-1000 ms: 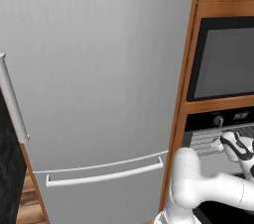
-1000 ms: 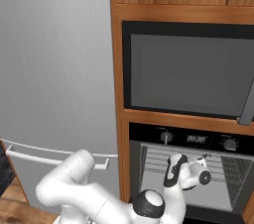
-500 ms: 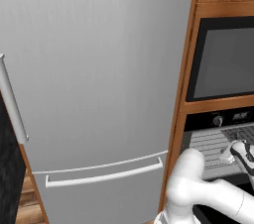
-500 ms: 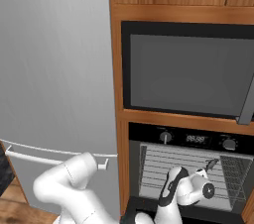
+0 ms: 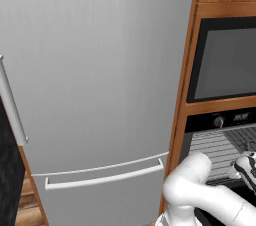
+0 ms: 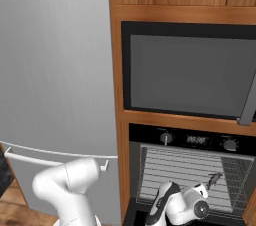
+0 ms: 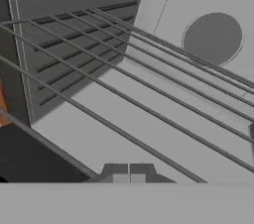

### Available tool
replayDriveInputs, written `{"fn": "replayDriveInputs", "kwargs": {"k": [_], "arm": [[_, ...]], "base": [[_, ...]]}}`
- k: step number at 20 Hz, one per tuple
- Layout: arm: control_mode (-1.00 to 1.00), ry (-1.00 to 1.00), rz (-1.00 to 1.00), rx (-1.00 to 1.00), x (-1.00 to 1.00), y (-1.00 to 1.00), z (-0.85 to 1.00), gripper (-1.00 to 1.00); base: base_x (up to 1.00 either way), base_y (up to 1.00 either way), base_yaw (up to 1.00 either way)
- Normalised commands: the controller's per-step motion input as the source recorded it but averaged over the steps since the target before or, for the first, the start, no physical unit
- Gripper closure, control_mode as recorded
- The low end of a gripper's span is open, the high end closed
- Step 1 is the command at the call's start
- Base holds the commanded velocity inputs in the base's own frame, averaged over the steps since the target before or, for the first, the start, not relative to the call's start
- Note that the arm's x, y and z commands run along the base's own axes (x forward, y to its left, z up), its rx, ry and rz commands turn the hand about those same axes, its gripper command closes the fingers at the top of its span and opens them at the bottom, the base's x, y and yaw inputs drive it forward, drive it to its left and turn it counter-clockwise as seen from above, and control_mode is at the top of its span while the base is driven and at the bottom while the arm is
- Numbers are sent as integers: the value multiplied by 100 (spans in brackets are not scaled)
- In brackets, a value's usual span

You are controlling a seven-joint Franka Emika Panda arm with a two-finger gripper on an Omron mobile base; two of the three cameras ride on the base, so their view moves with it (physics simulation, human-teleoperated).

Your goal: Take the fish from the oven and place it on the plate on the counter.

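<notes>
1. Looking at the end effector (image 6: 214,177) poking into the mouth of the oven (image 6: 200,140), below and to the right of the round knob (image 6: 166,138) and a bit under the small display (image 6: 196,140) on the black control strip.
2. Seeing the fingertips (image 7: 119,171) pressing flat together in the hand view, with nothing showing between them.
3. Hovering just above the wire rack (image 7: 149,84), with the bars running across the oven from side to side.
4. Noticing a round grey disc (image 7: 213,37) sitting on that back wall, well ahead of the end effector and off to the upper right in the hand view.
5. Catching the ribbed side wall of the oven (image 7: 74,34) running along to the upper left in that same view.
6. Spotting the end effector (image 5: 248,166) right at the edge of the left base view, in front of the rack (image 5: 215,147) and below the oven (image 5: 235,118) controls.
7. Not managing to tell where the fish is, so not guessing a spot for it.
8. Having the dark glass-fronted appliance (image 6: 190,75) sitting well above the end effector, in the wooden cabinet.
9. Standing well off to the end effector's left, the big grey fridge (image 6: 50,70) with its long horizontal handle (image 5: 105,180) running across the lower part.
</notes>
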Motion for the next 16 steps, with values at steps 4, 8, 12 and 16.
{"fn": "replayDriveInputs", "kwargs": {"k": [4, 8, 12, 16], "arm": [[-100, 21, 9, -8, -100, 76, -100, 100], [-100, 30, 8, 7, -100, 20, -79, 100], [-100, -3, 0, 32, -88, -41, 78, 100], [-100, -3, 0, 44, -43, -67, 100, 100]], "base": [[0, 0, 0], [0, 0, 0], [0, 0, 0], [0, 0, 0]]}}
